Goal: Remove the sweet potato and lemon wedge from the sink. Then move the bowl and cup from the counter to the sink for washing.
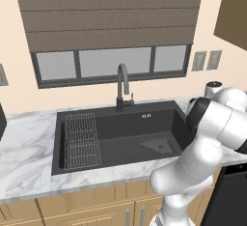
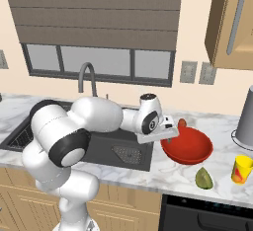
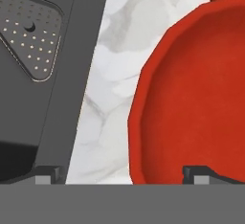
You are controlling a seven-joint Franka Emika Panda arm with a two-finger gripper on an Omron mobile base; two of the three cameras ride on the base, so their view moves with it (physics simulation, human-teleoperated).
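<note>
- Looking over the kitchen from the right base view, we see the arm reaching rightwards, w/ the gripper (image 2: pixel 165 135) low over the 9 o'clock rim of the bowl (image 2: pixel 190 147).
- We see the pincer spread wide in the hand view: one tip (image 3: pixel 48 176) stands over the dark sink edge by the marble strip, the other (image 3: pixel 203 175) over the bowl's (image 3: pixel 191 98) red inside. Nothing sits between them but the bowl's rim and counter; no pinch on anything.
- The bowl rests on the marble counter (image 2: pixel 163 173), just beside the sink's (image 2: pixel 106 151) right edge, upright.
- We spot the sweet potato (image 2: pixel 182 123) at about 11 o'clock of the bowl, just behind its rim, on the counter; can't tell if it touches the bowl.
- Lemon wedge (image 2: pixel 204 178) lies on the counter at approx 5 o'clock of the bowl, near the front edge, apart from it.
- The cup (image 2: pixel 242 169) stands upright at 3 o'clock of the wedge, near it, by the right edge of the pic.
- A grey cylindrical vessel (image 2: pixel 245 114) stands at 12 o'clock of the cup, well behind it.
- In the left base view we see the sink (image 1: pixel 120 135) w/ a wire rack (image 1: pixel 82 140) in its left part, the drain grate (image 1: pixel 158 146) at the basin's right back corner, and the faucet (image 1: pixel 122 87) at 12 o'clock behind the basin.
</note>
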